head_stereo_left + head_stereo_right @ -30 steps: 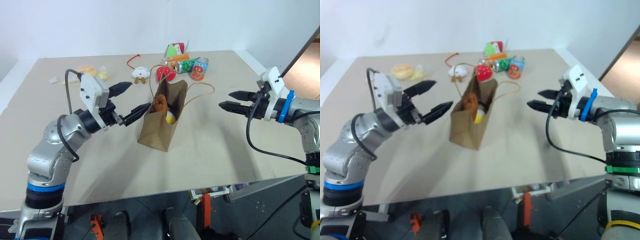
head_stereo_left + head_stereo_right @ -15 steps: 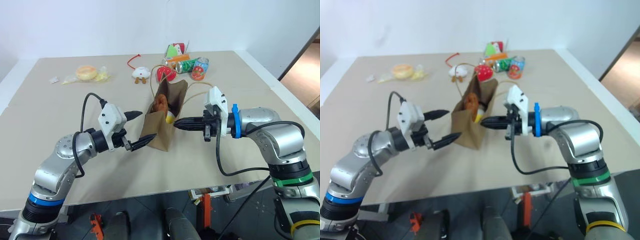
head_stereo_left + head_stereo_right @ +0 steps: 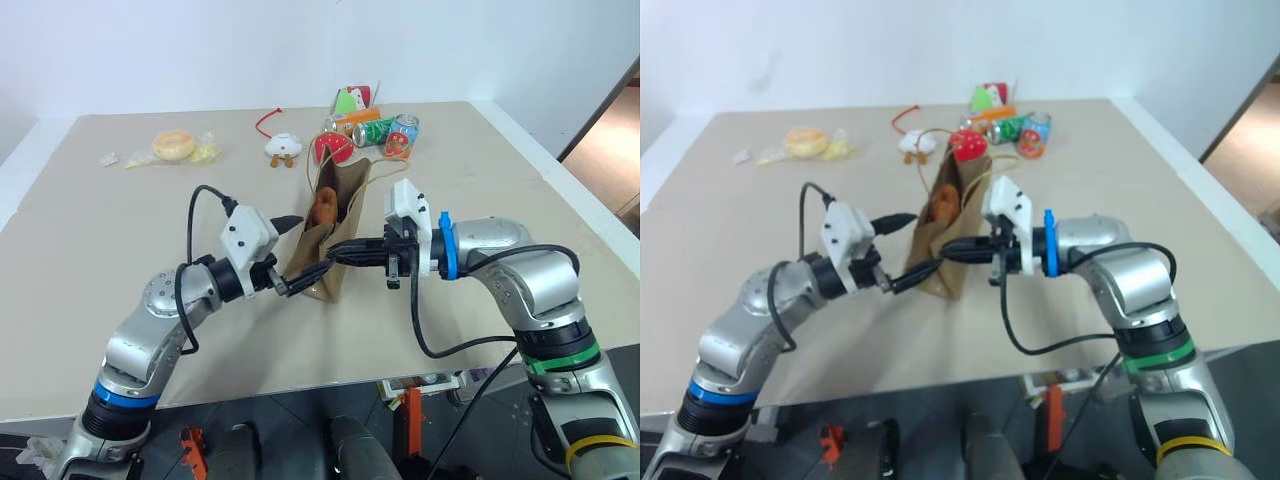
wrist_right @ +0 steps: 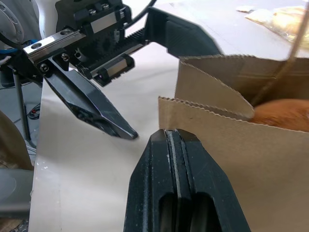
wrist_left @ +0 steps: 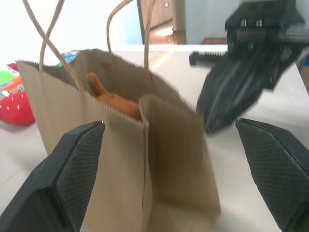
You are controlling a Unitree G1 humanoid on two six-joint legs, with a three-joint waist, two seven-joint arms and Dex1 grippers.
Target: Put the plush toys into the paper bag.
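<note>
Since a second earlier, I had swung both arms in from the sides to the one paper bag, and my right gripper had gone from half open to closed.

In the head views, the bag stood upright mid-table with its two loop handles up. Of the two plush toys, I could see the brown monkey inside the bag; the yellow one I could not make out. My left gripper was spread wide at the bag's left side, one finger on the far side and one at the near corner. My right gripper, fingers pressed together and empty, pointed left at the bag's near right edge. At the far edge lay one white plush, one strawberry toy and some cans.

In the left wrist view, my two fingers straddled the bag, apart from its walls.

In the right wrist view, my closed fingers sat just beside the bag's serrated rim; whether they touched it I could not tell.
</note>
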